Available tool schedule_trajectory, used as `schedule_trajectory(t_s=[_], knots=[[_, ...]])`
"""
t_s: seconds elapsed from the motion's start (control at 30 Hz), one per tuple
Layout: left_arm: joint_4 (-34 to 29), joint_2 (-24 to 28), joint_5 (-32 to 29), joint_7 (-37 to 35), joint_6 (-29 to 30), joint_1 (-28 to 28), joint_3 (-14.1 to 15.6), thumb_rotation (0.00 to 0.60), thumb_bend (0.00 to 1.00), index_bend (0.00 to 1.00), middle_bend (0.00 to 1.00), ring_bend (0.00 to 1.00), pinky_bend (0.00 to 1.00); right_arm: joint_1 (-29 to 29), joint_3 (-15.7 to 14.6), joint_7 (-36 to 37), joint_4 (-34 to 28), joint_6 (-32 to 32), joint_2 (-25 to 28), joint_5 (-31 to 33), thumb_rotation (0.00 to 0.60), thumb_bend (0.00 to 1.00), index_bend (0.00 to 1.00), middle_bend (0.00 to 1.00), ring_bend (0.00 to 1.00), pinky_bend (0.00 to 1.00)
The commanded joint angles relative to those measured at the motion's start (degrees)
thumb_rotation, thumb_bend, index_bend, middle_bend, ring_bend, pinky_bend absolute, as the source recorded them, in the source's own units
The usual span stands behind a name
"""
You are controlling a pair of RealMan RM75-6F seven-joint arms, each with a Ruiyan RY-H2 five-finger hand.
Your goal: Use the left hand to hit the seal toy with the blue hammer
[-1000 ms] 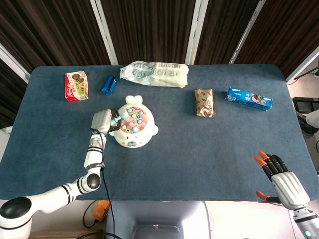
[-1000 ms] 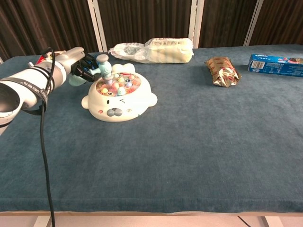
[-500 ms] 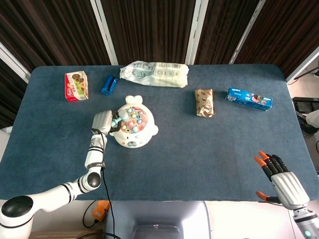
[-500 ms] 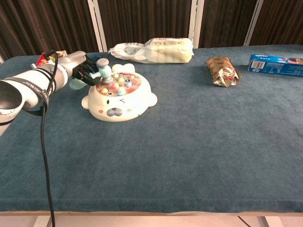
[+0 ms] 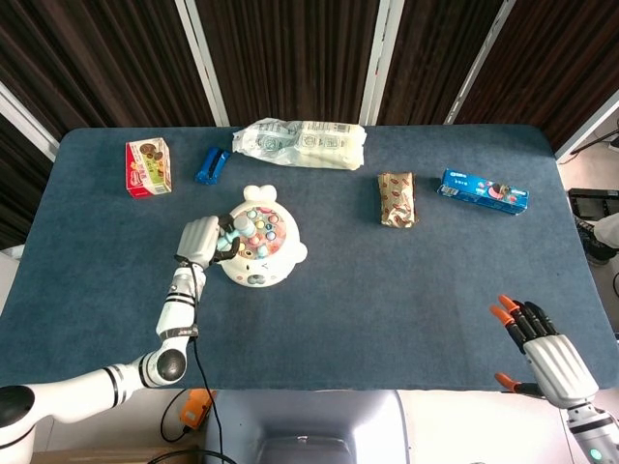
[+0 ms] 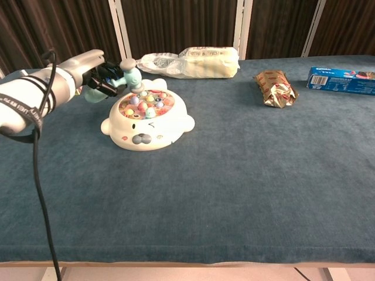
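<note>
My left hand [image 6: 88,75] grips the blue hammer [image 6: 130,76], its head just above the pegs of the seal toy [image 6: 146,120], which sits right beside the hand. My right hand [image 5: 546,348] holds nothing, fingers spread.

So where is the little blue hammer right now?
The blue hammer is in the left hand, its head over the seal toy on the table's left half, in front of the long plastic bag.

Left robot hand [image 6: 88,69] raised blue hammer [image 6: 130,74] off seal toy [image 6: 146,120].
</note>
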Motion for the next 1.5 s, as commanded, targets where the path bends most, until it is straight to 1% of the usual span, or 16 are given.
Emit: schedule_trajectory(t_s=[0.03, 0.17, 0.2, 0.33, 0.57, 0.7, 0.8, 0.9, 0.97, 1.07, 1.1, 1.13, 1.23, 1.5], knots=[[-4.59, 2.41, 4.83, -1.78, 3.54, 3.81, 3.95, 0.6, 0.8, 0.77, 0.93, 0.99, 1.0, -0.11, -0.1, 0.25, -0.08, 0.29, 0.1, -0.2, 0.6, 0.2, 0.0, 0.0, 0.0, 0.0], [-6.49, 3.64, 9.83, -5.55, 5.51, 7.83, 8.15, 0.6, 0.79, 0.77, 0.93, 0.98, 0.96, -0.3, -0.24, 0.85, 0.07, 0.89, 0.28, -0.65, 0.6, 0.2, 0.0, 0.0, 0.0, 0.0], [-6.11, 3.75, 11.5, -6.82, 6.16, 8.95, 9.37, 0.6, 0.79, 0.77, 0.93, 0.98, 0.96, -0.32, -0.29, 1.03, 0.12, 1.03, 0.33, -0.8, 0.6, 0.2, 0.0, 0.0, 0.0, 0.0], [-3.31, 3.25, 15.58, -11.01, 7.31, 12.18, 12.73, 0.6, 0.78, 0.77, 0.93, 0.97, 0.96, -0.35, -0.42, 1.46, 0.27, 1.31, 0.39, -1.24, 0.6, 0.2, 0.0, 0.0, 0.0, 0.0], [3.91, -0.56, 18.31, -13.68, 5.97, 14.35, 15.77, 0.6, 0.76, 0.77, 0.93, 0.96, 0.94, -0.34, -0.66, 1.5, 0.31, 1.48, 0.29, -1.86, 0.6, 0.2, 0.0, 0.0, 0.0, 0.0], [6.74, -2.66, 19.58, -15.08, 5.91, 14.78, 15.63, 0.6, 0.75, 0.77, 0.92, 0.95, 0.93, -0.18, -0.58, 1.22, 0.21, 1.13, 0.16, -1.68, 0.6, 0.2, 0.0, 0.0, 0.0, 0.0], [8.73, -4.12, 20.84, -15.76, 6.93, 15.21, 15.39, 0.6, 0.72, 0.77, 0.9, 0.93, 0.92, -0.05, -0.59, 0.93, 0.14, 0.81, 0.06, -1.64, 0.6, 0.2, 0.0, 0.0, 0.0, 0.0], [10.24, -4.88, 21.46, -15.96, 6.81, 15.52, 15.31, 0.6, 0.69, 0.76, 0.88, 0.89, 0.88, -0.02, -0.54, 0.71, 0.05, 0.7, 0.01, -1.49, 0.6, 0.2, 0.0, 0.0, 0.0, 0.0], [10.57, -4.73, 21.87, -16.36, 6.05, 15.61, 15.36, 0.6, 0.67, 0.73, 0.85, 0.85, 0.84, -0.04, -0.52, 0.66, 0.02, 0.71, 0.04, -1.38, 0.6, 0.2, 0.0, 0.0, 0.0, 0.0], [10.69, -4.09, 22.69, -18.11, 4.67, 15.72, 15.39, 0.6, 0.63, 0.64, 0.75, 0.75, 0.76, -0.09, -0.46, 0.71, -0.05, 0.81, 0.07, -1.22, 0.6, 0.2, 0.0, 0.0, 0.0, 0.0], [10.74, -3.91, 23.18, -18.93, 4.39, 15.79, 15.48, 0.6, 0.62, 0.62, 0.74, 0.73, 0.73, -0.11, -0.43, 0.72, -0.07, 0.86, 0.08, -1.19, 0.6, 0.21, 0.0, 0.0, 0.0, 0.0], [11.04, -3.78, 23.81, -19.75, 4.18, 15.89, 15.64, 0.6, 0.6, 0.59, 0.71, 0.69, 0.7, -0.13, -0.43, 0.72, -0.09, 0.9, 0.08, -1.19, 0.6, 0.2, 0.0, 0.0, 0.0, 0.0], [12.42, -4.03, 25.18, -20.53, 4.22, 16.09, 15.98, 0.6, 0.59, 0.54, 0.64, 0.61, 0.62, -0.13, -0.51, 0.67, -0.08, 0.89, 0.07, -1.3, 0.6, 0.2, 0.0, 0.0, 0.0, 0.0], [14.11, -4.24, 26.72, -22.15, 3.53, 16.6, 16.04, 0.6, 0.57, 0.47, 0.55, 0.49, 0.53, -0.09, -0.46, 0.58, -0.21, 0.71, 0.11, -1.05, 0.6, 0.2, 0.0, 0.0, 0.0, 0.0]])
